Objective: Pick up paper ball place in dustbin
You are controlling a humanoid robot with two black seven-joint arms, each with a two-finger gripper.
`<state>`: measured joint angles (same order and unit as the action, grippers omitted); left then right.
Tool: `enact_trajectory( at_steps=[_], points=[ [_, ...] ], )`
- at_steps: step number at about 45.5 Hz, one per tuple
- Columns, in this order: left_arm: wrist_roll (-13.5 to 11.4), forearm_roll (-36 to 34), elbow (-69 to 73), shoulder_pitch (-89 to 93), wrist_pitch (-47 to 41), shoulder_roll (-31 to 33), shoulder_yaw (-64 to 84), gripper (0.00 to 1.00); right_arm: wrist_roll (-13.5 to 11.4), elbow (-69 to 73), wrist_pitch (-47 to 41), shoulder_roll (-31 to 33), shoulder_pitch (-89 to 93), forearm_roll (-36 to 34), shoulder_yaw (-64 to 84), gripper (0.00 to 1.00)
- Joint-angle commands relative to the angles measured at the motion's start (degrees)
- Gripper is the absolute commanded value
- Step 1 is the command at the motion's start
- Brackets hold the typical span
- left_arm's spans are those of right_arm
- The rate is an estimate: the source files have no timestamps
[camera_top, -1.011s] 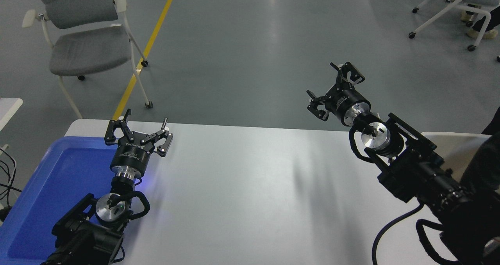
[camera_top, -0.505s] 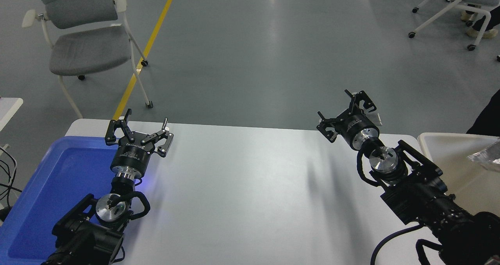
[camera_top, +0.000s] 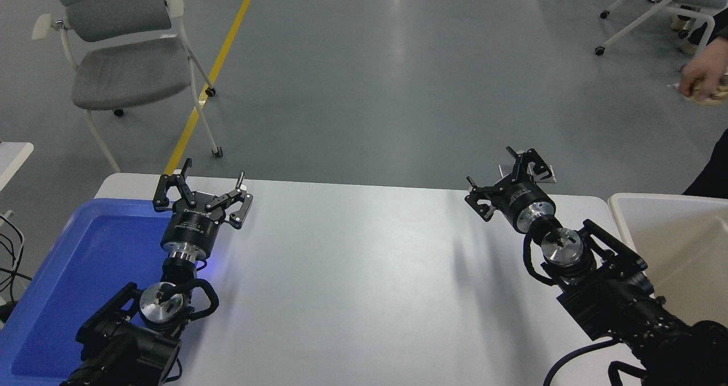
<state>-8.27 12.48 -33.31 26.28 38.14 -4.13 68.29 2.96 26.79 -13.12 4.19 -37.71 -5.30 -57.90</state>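
Observation:
A person's hand (camera_top: 700,74) at the top right edge holds a small tan crumpled wad (camera_top: 711,96) that looks like the paper ball; most of it is hidden by the fingers. The beige dustbin (camera_top: 621,205) stands at the table's right edge, partly cut off, and the part of its inside that shows looks bare. My right gripper (camera_top: 508,177) is open and empty above the table's far right corner, just left of the dustbin. My left gripper (camera_top: 203,188) is open and empty, parked at the lower left by the blue tray.
A shallow blue tray (camera_top: 68,272) lies at the table's left edge under my left arm. A grey chair (camera_top: 122,62) stands on the floor at the far left, and another chair (camera_top: 654,5) at the top right. A dark sleeve (camera_top: 714,173) shows at the right edge.
My right arm has come down and back toward the table's far right corner, still open. A dark sleeve over the dustbin has withdrawn, and a hand now shows at the top right with a wad.

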Motion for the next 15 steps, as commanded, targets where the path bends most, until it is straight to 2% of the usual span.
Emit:
enact_trajectory(
  at_steps=[1, 15],
  points=[
    [0.0, 0.0, 0.0, 0.0, 0.0, 0.0, 0.0, 0.99, 0.0, -0.1, -0.1, 0.8, 0.3, -0.1, -0.1, 1.00],
    [0.0, 0.0, 0.0, 0.0, 0.0, 0.0, 0.0, 0.99, 0.0, -0.2, -0.1, 2.2, 0.5, -0.1, -0.1, 1.00]
  ],
)
